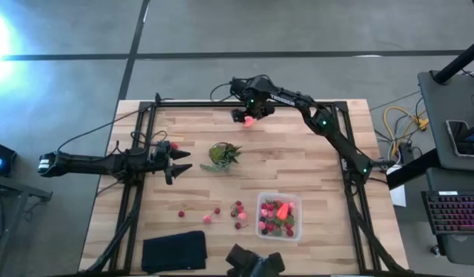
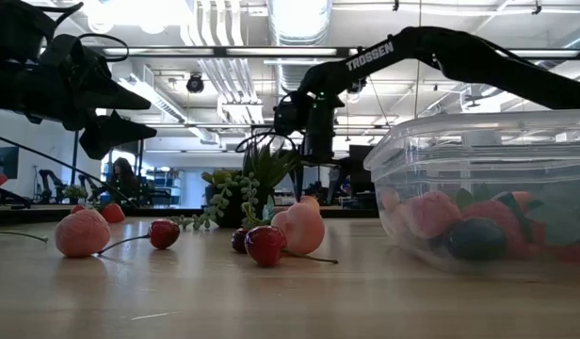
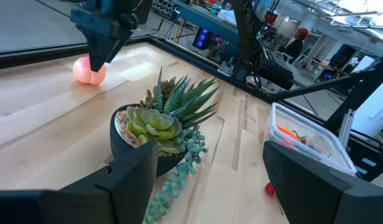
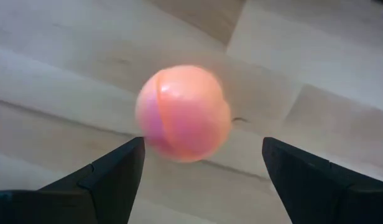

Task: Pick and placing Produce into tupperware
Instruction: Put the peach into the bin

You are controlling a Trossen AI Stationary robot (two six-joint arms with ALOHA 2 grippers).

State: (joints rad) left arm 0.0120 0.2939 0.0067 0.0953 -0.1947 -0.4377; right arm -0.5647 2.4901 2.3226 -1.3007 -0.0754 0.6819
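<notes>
The peach-pink round piece lies on the wood near the table's far edge. My right gripper hangs over it, pointing down and open, with one finger on each side and a gap to both. The clear tupperware sits near the table's near edge and holds several red, pink and dark pieces. Loose berries lie to its left on the table. My left gripper is open at the table's left, pointing toward the green leafy clump in its dark pot.
The potted green clump stands mid-table between the two grippers. A flat black pad lies at the near edge, left of the tupperware. Dark frame rails run along the table's left and right sides. Bare wood lies between the peach and the box.
</notes>
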